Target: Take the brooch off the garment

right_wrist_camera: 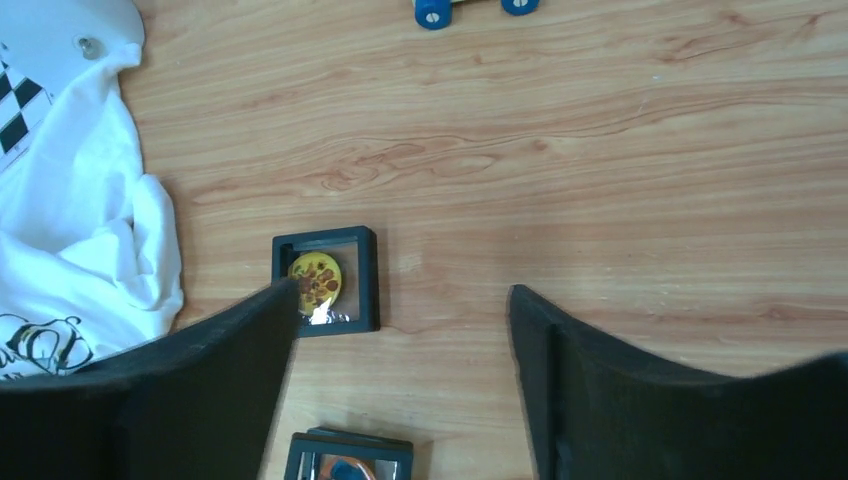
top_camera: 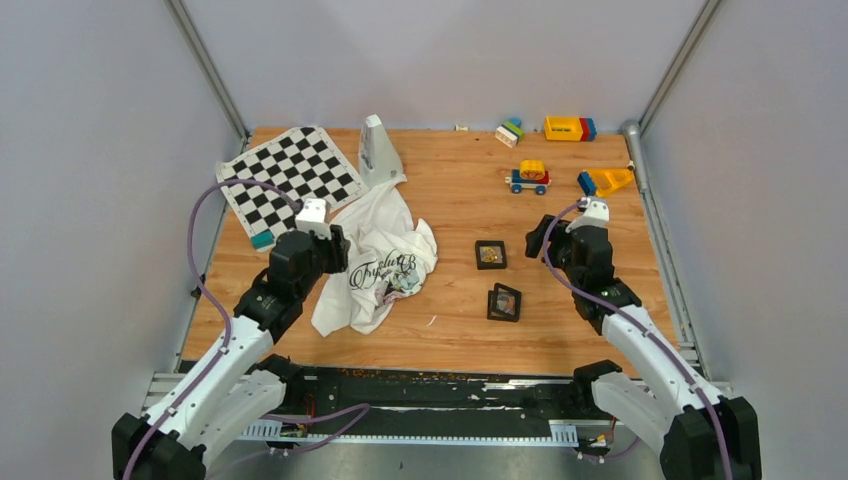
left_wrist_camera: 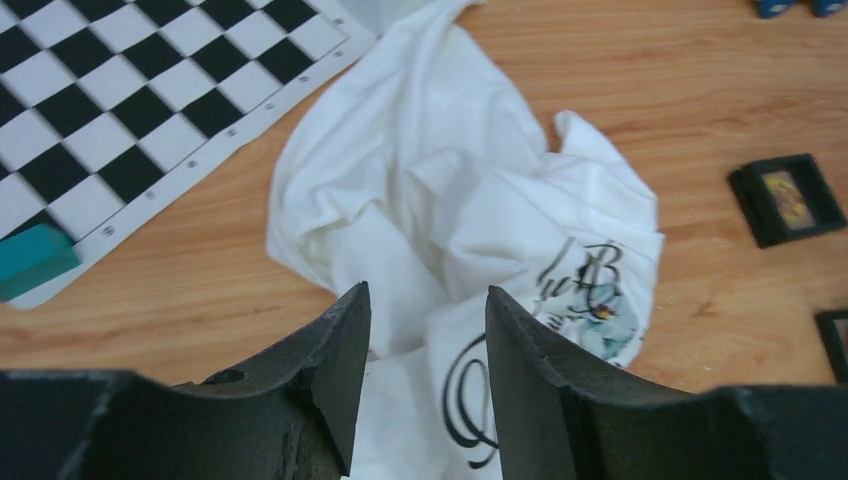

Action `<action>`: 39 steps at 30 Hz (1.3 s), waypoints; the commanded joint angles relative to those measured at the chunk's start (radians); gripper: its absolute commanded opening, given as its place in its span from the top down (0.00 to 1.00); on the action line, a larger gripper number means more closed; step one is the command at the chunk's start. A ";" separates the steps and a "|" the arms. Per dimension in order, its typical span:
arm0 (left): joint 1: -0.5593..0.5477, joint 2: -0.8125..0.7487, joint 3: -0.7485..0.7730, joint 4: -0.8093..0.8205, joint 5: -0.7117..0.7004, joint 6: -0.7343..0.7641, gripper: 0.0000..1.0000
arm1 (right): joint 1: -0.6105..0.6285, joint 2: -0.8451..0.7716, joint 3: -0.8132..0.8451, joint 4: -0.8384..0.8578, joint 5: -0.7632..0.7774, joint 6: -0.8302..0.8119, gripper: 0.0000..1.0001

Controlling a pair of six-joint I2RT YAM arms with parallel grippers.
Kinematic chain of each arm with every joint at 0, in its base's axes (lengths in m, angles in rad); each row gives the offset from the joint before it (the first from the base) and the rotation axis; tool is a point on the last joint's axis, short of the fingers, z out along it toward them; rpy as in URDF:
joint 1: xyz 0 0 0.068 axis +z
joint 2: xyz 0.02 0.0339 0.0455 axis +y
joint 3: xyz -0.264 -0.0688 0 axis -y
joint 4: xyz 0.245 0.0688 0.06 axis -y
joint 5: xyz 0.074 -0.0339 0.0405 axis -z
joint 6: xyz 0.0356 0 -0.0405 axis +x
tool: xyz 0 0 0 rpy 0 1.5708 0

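Note:
A crumpled white T-shirt (top_camera: pixel 375 250) with black script lies left of the table's centre. A small pale blue patch is part of its print near the right hem; it also shows in the left wrist view (left_wrist_camera: pixel 606 316). My left gripper (top_camera: pixel 337 250) is open and empty, hovering over the shirt's left part (left_wrist_camera: pixel 440 190), with the patch ahead and to the right of its fingers (left_wrist_camera: pixel 520 350). My right gripper (top_camera: pixel 540 238) is open and empty over bare wood, right of a black display frame (right_wrist_camera: pixel 325 280) that holds a yellow pin.
A second black frame (top_camera: pixel 504 302) lies nearer the front. A checkered mat (top_camera: pixel 290 180) with a teal block (left_wrist_camera: pixel 35 260) lies at the left. A white upright object (top_camera: pixel 377 150) stands behind the shirt. A toy car (top_camera: pixel 528 177) and blocks (top_camera: pixel 570 128) lie at the back right.

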 commanded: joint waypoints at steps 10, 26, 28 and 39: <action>0.165 0.127 -0.226 0.515 -0.328 0.333 0.32 | -0.003 -0.079 -0.209 0.483 0.031 -0.288 0.00; 0.328 0.428 -0.282 0.968 -0.170 0.380 0.26 | -0.139 0.245 -0.332 0.923 0.036 -0.372 0.00; 0.333 0.433 -0.275 0.963 -0.168 0.376 0.26 | -0.150 0.271 -0.334 0.963 0.033 -0.378 0.00; 0.397 0.479 -0.203 0.867 -0.108 0.328 0.40 | -0.311 0.428 -0.416 1.261 -0.172 -0.343 0.02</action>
